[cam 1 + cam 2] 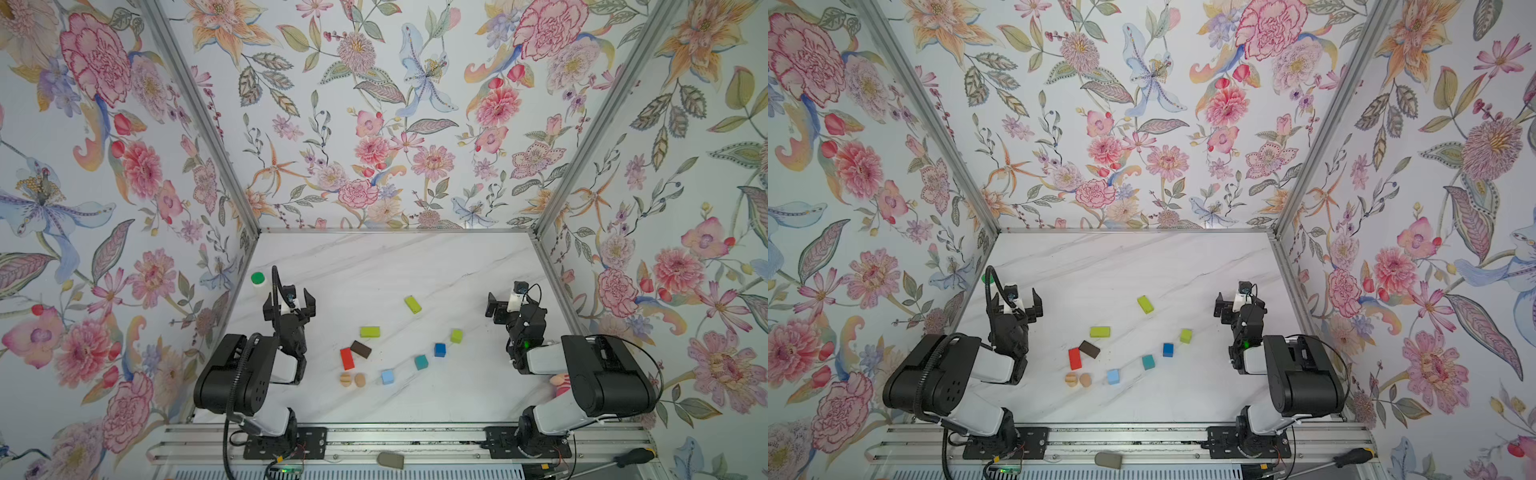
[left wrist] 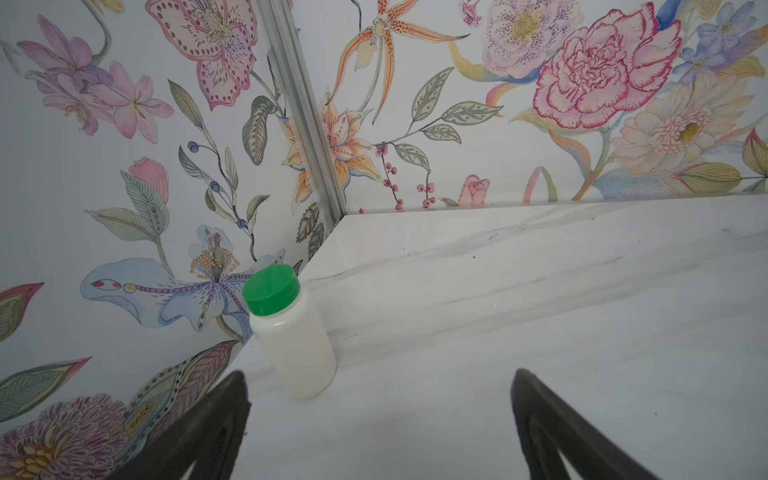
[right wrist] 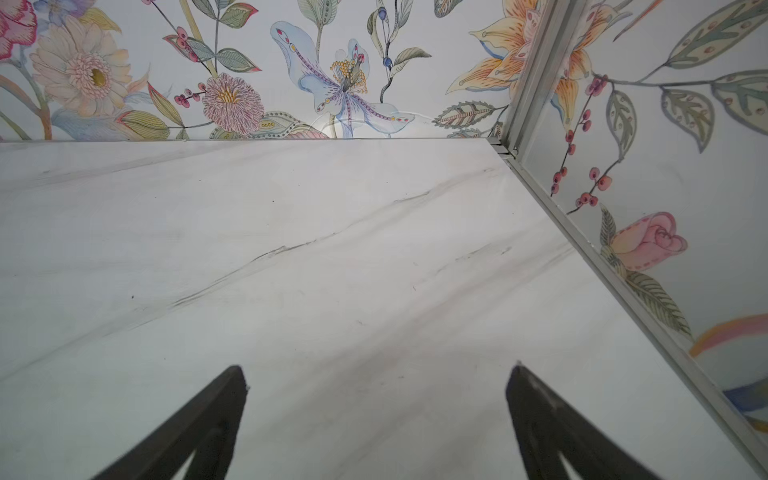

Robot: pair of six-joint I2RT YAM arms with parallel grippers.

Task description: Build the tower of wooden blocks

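Desk [image 1: 374, 257]: white marble look, carrying all the stuff below.
Left fingers [image 1: 309, 302]: spread wide, gripping nothing, hanging over the desk and aimed at the far left corner.
Right fingers [image 1: 493, 308]: same deal, splayed apart and holding nothing, aimed toward the far right corner.
Bottle [image 1: 258, 282]: white with a green cap, upright, just ahead of the left fingers and off to their outer side by the wall, not touching them.
Pink plush doll [image 1: 559, 384]: well behind the right fingers, mostly hidden under that arm.
Blocks overall: all flat on the desk between the two sets of fingers or a bit behind them, nothing stacked yet.
Far lime oblong [image 1: 413, 304]: roughly midway between both sets of fingers, about level with them.
Near lime oblong [image 1: 370, 331]: slightly behind, on the left fingers' side.
Red oblong [image 1: 347, 358] and dark-brown oblong [image 1: 360, 349]: further behind the left fingers, right beside each other, looks like touching.
Lime cube [image 1: 456, 336], blue cube [image 1: 439, 350], teal cube [image 1: 421, 362], light-blue cube [image 1: 387, 377]: loose diagonal run, starting nearest the right fingers and trailing back, all apart.
Tan rounded pieces [image 1: 345, 379]: side by side, furthest behind the fingers, just past the red oblong.
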